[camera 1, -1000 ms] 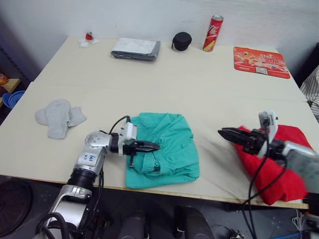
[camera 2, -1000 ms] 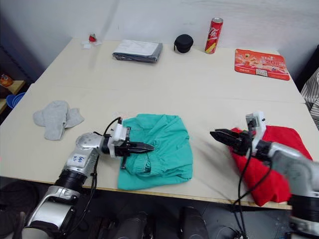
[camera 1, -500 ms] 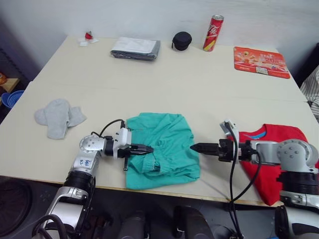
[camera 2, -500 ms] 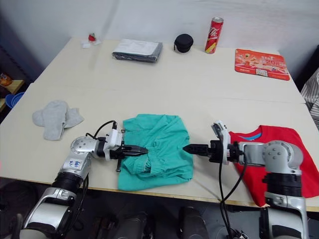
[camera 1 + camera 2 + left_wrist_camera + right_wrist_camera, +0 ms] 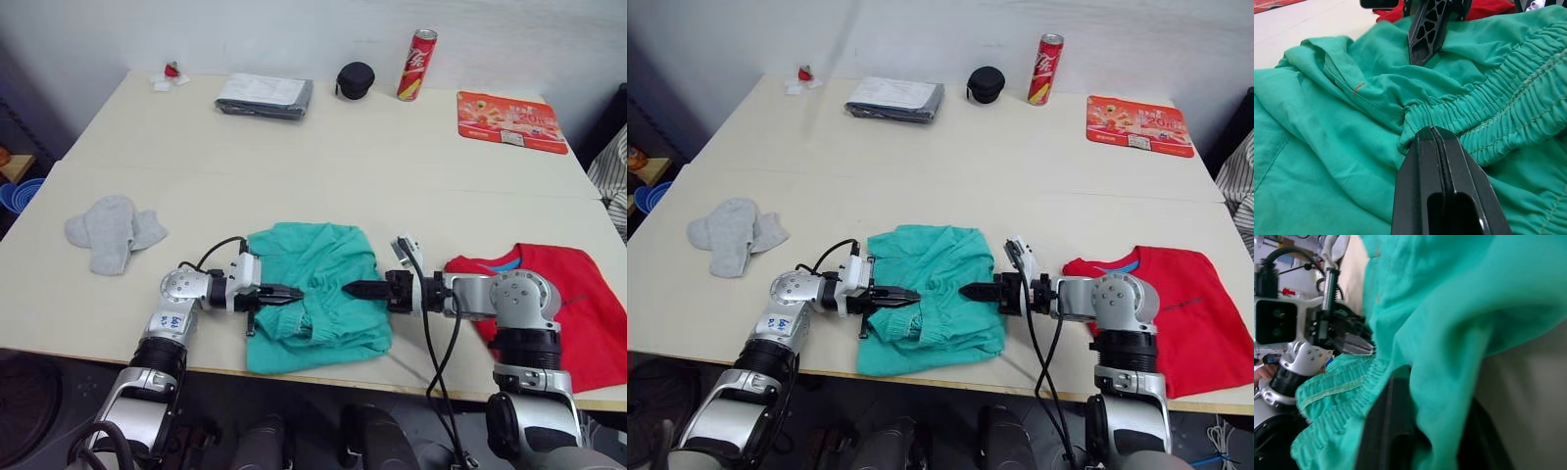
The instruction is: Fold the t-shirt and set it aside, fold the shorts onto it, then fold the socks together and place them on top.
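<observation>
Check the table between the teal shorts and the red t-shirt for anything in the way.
Only the right gripper and its arm lie between the teal gathered-waist shorts and the bright red t-shirt; otherwise that strip of table is bare.

One t-shirt (image 5: 578,299). One shorts (image 5: 318,294). Socks (image 5: 110,230): grey heap, probably two. One folded grey packet (image 5: 265,95). One red can (image 5: 417,65). One black round case (image 5: 355,80). One red mat (image 5: 510,120). Two grippers: left gripper (image 5: 294,293), right gripper (image 5: 355,290).

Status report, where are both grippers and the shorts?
Left gripper shut at the shorts' elastic waist. Right gripper on their opposite edge. Nothing in the way.
</observation>
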Motion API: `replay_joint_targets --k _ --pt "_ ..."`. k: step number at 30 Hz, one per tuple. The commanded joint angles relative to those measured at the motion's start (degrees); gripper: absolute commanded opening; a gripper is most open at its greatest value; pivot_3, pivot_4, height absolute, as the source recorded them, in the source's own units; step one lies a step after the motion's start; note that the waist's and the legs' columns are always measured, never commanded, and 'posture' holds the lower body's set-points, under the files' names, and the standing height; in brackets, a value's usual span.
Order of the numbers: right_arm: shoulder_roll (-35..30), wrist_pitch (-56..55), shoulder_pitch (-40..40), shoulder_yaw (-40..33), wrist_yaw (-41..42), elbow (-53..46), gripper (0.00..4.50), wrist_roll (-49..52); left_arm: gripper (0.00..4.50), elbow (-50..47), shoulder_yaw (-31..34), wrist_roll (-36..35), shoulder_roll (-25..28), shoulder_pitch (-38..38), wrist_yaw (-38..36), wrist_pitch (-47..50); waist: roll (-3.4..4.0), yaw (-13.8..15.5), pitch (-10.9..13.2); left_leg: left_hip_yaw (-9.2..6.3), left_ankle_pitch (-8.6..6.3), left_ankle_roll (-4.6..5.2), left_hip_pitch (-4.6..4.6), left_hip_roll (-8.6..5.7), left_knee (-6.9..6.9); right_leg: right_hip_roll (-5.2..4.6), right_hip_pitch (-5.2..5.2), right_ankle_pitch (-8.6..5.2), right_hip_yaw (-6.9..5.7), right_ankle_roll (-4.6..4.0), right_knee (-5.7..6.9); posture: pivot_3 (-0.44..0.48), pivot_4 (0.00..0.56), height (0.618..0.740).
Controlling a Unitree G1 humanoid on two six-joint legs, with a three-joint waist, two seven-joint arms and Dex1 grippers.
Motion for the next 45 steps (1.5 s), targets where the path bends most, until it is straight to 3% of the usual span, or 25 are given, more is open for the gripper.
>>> replay_joint_targets --k 1,3,5,8,10,12,15,18,22,25,29,31,35,38,42,45 --pt "-11.13 3.13 2.16 -0.02 6.25 -10.54 0.07 5.98 0.0 -5.02 1.29 -3.23 1.06 0.91 -2.66 0.09 0.28 0.58 0.17 -0.02 -0.02 0.03 -0.05 -0.01 0.0 0.0 -0.01 0.0 -0.01 0.0 -0.03 0.0 0.15 0.74" --pt "-20.24 3.29 4.12 1.74 11.88 -17.25 0.07 8.04 0.0 -10.28 2.04 -6.56 1.67 1.84 -3.75 4.07 0.37 0.71 0.22 -0.03 -0.09 0.15 -0.18 -0.05 0.0 -0.05 -0.11 0.01 0.01 0.02 -0.16 0.0 0.15 0.74" --pt "-30.02 0.83 7.15 -0.82 18.67 -21.82 0.0 8.96 0.36 -17.62 2.6 -10.67 2.12 3.58 -2.65 11.27 0.4 0.94 0.25 -0.03 -0.13 0.16 -0.25 -0.05 -0.08 -0.04 -0.18 0.01 -0.02 0.02 -0.29 0.0 0.15 0.74" --pt "-41.7 -6.77 14.43 -7.71 29.8 -25.03 0.0 7.69 1.17 -26.37 2.6 -14.13 3.17 6.51 -0.94 19.31 0.45 1.52 0.3 -0.12 -0.13 0.15 -0.27 -0.04 -0.2 0.01 -0.07 0.02 -0.14 0.04 -0.56 0.0 0.15 0.74" --pt "-49.64 -12.44 23.37 -14.26 38.91 -25.33 0.0 2.84 1.78 -29.55 2.65 -15.06 3.85 8.13 0.12 22.67 0.44 1.66 0.32 -0.12 -0.13 0.15 -0.16 -0.04 -0.23 0.04 0.12 0.04 -0.17 0.09 -0.68 0.0 0.15 0.74" --pt "-54.04 -16.34 30.88 -20.39 45.16 -23.87 0.0 -1.38 2.49 -31.28 3.0 -15.59 4.14 9.21 1.29 24.94 0.43 2.05 0.34 -0.11 -0.13 0.16 -0.06 -0.04 -0.21 0.06 0.27 0.08 -0.18 0.16 -0.79 0.0 0.15 0.74" --pt "-56.94 -25.61 41.62 -30.74 56.01 -17.0 0.0 -11.71 3.46 -32.24 3.18 -15.45 4.26 10.37 2.05 25.64 0.35 2.41 0.37 -0.07 -0.11 0.2 0.05 -0.04 -0.14 0.06 0.38 0.15 -0.08 0.28 -0.96 0.0 0.15 0.74" --pt "-59.39 -36.13 49.76 -36.28 63.93 -6.27 0.0 -22.47 4.39 -32.23 3.04 -15.3 4.31 10.38 2.16 26.02 0.36 2.81 0.38 -0.01 -0.11 0.2 0.09 -0.05 -0.14 0.05 0.36 0.2 0.01 0.31 -0.97 0.0 0.15 0.74" --pt "-63.52 -51.65 54.25 -34.46 65.89 11.36 0.0 -30.68 4.45 -31.69 2.82 -15.0 4.97 9.93 1.51 26.44 0.42 2.78 0.42 -0.02 -0.13 0.16 0.06 -0.05 -0.19 0.05 0.3 0.18 0.02 0.29 -1.04 0.0 0.15 0.74" --pt "-65.91 -65.09 49.71 -25.87 65.44 26.03 0.0 -34.45 4.45 -31.57 3.07 -15.14 5.74 9.52 1.07 27.35 0.48 2.63 0.46 0.0 -0.13 0.15 0.07 -0.05 -0.19 0.05 0.29 0.16 0.01 0.26 -1.06 0.0 0.15 0.74" --pt "-60.81 -76.02 26.6 -9.03 58.95 39.92 0.0 -40.46 4.45 -31.66 2.86 -14.38 7.07 9.41 0.0 26.57 0.62 1.64 0.6 0.0 -0.08 0.1 0.12 -0.05 -0.06 0.06 0.35 0.16 -0.03 0.25 -1.03 0.0 0.15 0.74" --pt "-57.62 -78.62 18.67 -3.43 57.99 44.65 0.0 -43.96 4.45 -32.29 3.03 -14.5 7.72 9.51 -0.08 26.83 0.55 1.1 0.65 0.02 -0.06 0.06 0.11 -0.06 0.0 0.06 0.36 0.16 -0.03 0.25 -0.95 0.0 0.15 0.74" --pt "-50.69 -83.75 7.69 1.66 53.22 52.21 0.0 -47.56 4.45 -34.32 3.93 -14.8 9.36 10.27 0.34 27.63 0.67 0.58 0.71 0.14 0.06 -0.06 0.15 -0.05 0.0 0.11 0.27 0.15 0.03 0.24 -0.63 0.0 0.15 0.74" --pt "-50.34 -84.28 5.01 3.86 53.36 54.65 0.0 -49.3 4.45 -35.4 4.78 -15.21 10.74 11.14 0.63 28.09 1.01 0.72 0.7 0.15 0.11 -0.05 0.15 -0.06 0.0 0.11 0.25 0.15 0.04 0.23 -0.56 0.0 0.15 0.74" --pt "-51.47 -85.43 4.51 3.14 55.06 54.69 0.99 -48.36 4.5 -35.76 5.41 -15.76 12.09 11.92 0.65 29.09 1.02 0.98 0.7 0.14 0.11 -0.04 0.14 -0.04 0.0 0.11 0.24 0.14 0.04 0.2 -0.55 0.0 0.15 0.74" --pt "-54.38 -88.33 6.66 1.52 55.17 54.54 2.09 -48.13 4.5 -35.22 6.03 -15.66 12.28 12.0 0.94 29.23 1.08 1.41 0.69 0.15 0.11 -0.03 0.13 -0.04 0.0 0.1 0.24 0.14 0.05 0.21 -0.56 0.0 0.15 0.74"
